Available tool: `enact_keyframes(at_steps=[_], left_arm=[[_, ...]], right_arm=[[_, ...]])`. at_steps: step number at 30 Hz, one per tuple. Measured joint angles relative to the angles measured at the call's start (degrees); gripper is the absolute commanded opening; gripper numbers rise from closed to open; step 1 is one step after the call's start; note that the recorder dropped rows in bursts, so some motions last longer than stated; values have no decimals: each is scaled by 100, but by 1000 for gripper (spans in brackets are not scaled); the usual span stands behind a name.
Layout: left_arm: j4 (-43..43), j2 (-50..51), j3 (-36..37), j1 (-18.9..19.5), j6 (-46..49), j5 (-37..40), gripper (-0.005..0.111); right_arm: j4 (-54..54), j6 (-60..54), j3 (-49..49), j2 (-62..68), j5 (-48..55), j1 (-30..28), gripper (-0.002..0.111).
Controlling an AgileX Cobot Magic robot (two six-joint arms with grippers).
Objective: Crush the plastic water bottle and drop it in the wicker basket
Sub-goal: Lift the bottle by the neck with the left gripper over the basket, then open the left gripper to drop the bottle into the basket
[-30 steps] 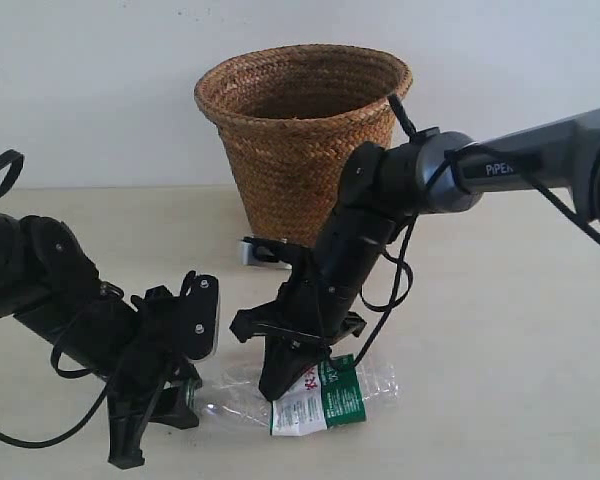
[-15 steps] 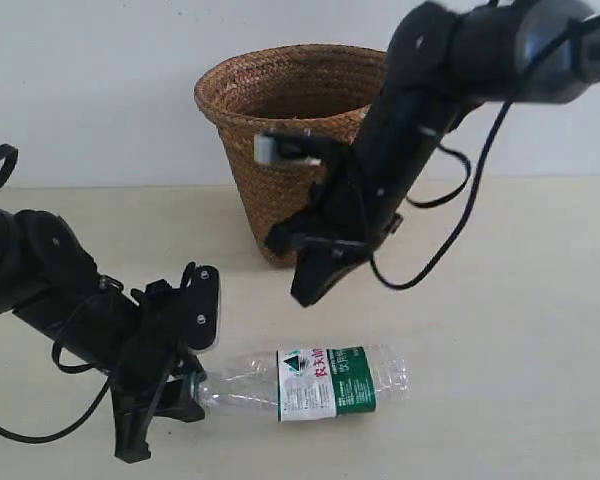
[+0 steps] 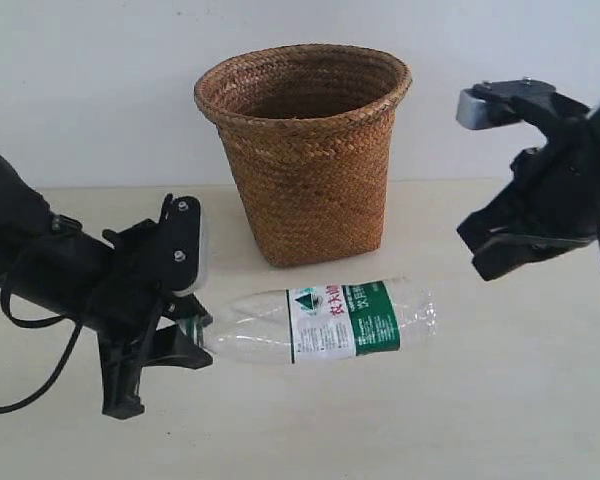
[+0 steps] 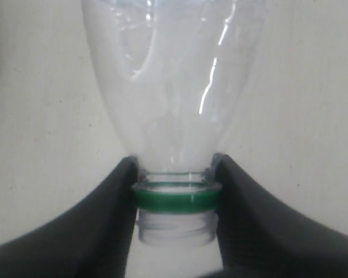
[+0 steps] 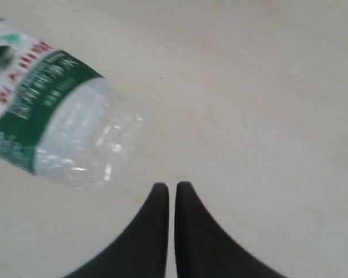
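Observation:
The clear plastic water bottle with its white-and-green label is held roughly level above the table, in front of the wicker basket. My left gripper is shut on its neck; in the left wrist view the fingers clamp the green ring of the bottle, which has no cap on. My right gripper is lifted to the right of the bottle, shut and holding nothing. The right wrist view shows its closed tips over bare table, near the bottle's base.
The tall brown basket stands at the back middle against a white wall. The beige tabletop spreads around the bottle. The left arm's cables loop at the left edge.
The right gripper left the bottle's label area, rose and swung away to the right. The left gripper lifted the bottle by its neck off the table and up toward the basket.

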Motion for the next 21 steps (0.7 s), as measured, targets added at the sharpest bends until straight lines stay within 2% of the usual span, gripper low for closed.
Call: enact_keyframes(at_steps=[5,10,14,16,17,19,21], left_arm=[[-37,-321,-106,0,0,436,4],[-185,-530,-764,22,-309,921,4],[-225,-550,-1578,130,-802,783,4],[-258,-483,-2049,198,-1157,329,7],[-295,-399,-2252,225,-1260,13,13],[-343,-107,-2782,257,-1399,-530,35],[-398,275,-3344,283,-1460,-715,72]], right_arm=[[-915,701,600,-545,-399,-12,0],[-1590,1300,1009,-913,-601,-37,0],[-1614,1454,1135,-1010,-771,-47,0],[-1579,1466,1188,-1020,-980,-47,0],[-1535,1466,1217,-1020,-1108,-47,0],[-1415,1480,1290,-1020,-1403,-47,0],[-1362,1480,1356,-1020,-1622,-47,0]])
